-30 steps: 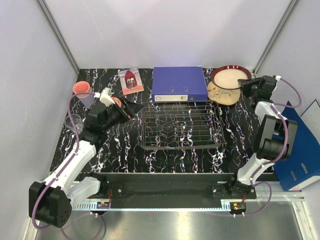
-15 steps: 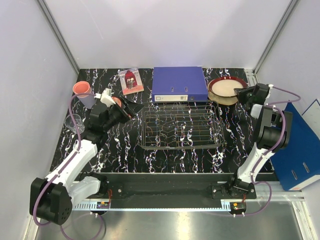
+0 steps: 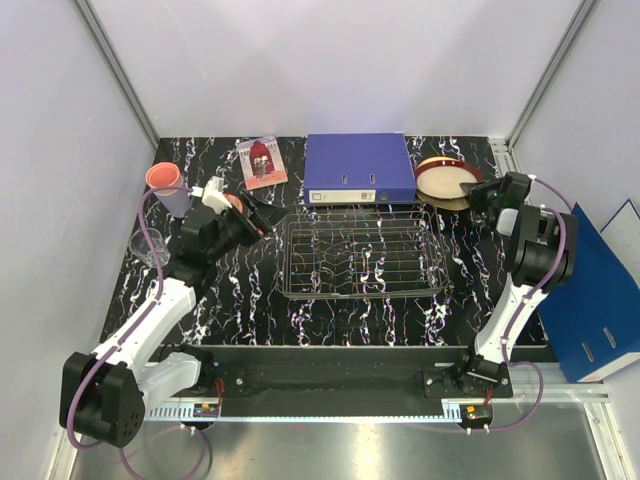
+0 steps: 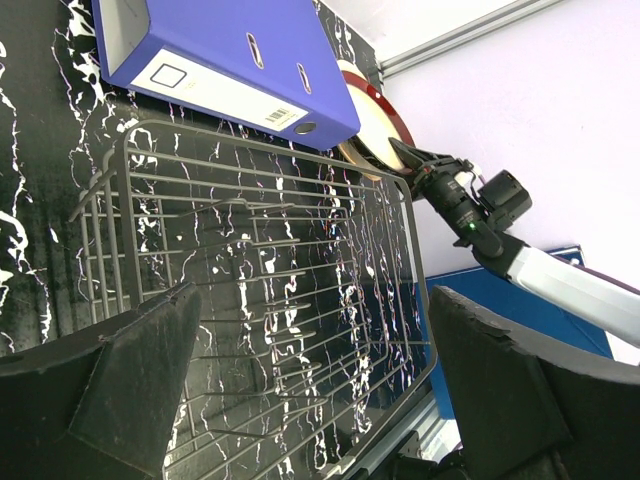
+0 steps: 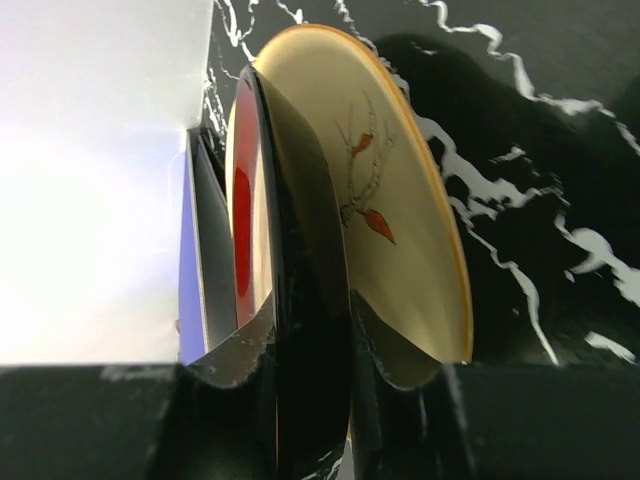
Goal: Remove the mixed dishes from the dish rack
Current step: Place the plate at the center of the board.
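Right end effector (image 5: 300, 335) grips red-rimmed bowl (image 5: 245, 220) by rim beside binder (image 3: 358, 165); left end effector (image 4: 312, 295) spread wide.

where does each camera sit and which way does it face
Top external: above and behind the bases, looking down on the table, dish rack, left arm and right arm.
Left wrist: on the left arm, facing across the rack toward the blue binder and right arm; its open jaws frame the bottom.
Right wrist: on the right arm, close on the red-rimmed bowl its jaws clamp, cream painted plate beside it.
Shared: top external and left wrist both show rack, binder, bowl.
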You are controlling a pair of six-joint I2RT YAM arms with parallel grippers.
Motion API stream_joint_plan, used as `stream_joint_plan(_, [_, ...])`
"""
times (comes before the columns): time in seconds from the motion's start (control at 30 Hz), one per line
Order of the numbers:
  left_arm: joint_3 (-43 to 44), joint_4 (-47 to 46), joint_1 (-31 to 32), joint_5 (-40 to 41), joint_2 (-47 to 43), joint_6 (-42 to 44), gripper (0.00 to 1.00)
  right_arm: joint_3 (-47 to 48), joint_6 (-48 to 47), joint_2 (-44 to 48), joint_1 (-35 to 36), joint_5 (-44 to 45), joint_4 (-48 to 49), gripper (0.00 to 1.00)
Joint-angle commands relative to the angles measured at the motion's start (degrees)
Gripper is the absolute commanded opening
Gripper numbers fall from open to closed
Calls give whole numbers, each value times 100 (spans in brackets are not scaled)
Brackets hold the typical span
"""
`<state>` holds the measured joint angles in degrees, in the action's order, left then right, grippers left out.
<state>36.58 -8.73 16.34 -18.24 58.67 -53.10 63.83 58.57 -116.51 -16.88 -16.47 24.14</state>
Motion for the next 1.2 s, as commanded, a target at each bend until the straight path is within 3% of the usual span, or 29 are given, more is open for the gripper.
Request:
stream_joint_plan(0.0, [-54,-348,36,-22,65,-42,98,577,24,-21,98,-313,224,0])
stream_joint_plan(0.23, [-37,-340,36,-57,144,-51,98,744,-117,-74,115,-252,-85,0])
stream_joint_plan(0.4, [-37,-287,36,-66,162,-60,98,780,-161,-56,106,-216,-260,35])
stream_joint_plan(0.47, [-45,-261,45,-66,171,-51,98,788,-170,-21,106,-181,-304,43])
stream_joint_plan(0.5, [-45,-261,36,-74,171,-51,98,789,-187,14,106,-155,-383,52])
stream_joint_plan(0.6, [-28,-199,36,-74,197,-60,98,841,-275,102,106,-32,-681,62])
stream_joint_plan(0.83, [244,274,36,-74,337,-69,99,1034,-328,365,106,223,-1587,73])
stream_joint_plan(0.97, [639,828,45,-223,601,-25,99,1219,-328,611,115,346,-2193,75])
stream_joint_plan(1.17, [763,856,45,-338,733,-86,99,1526,-574,1033,106,600,-3080,76])
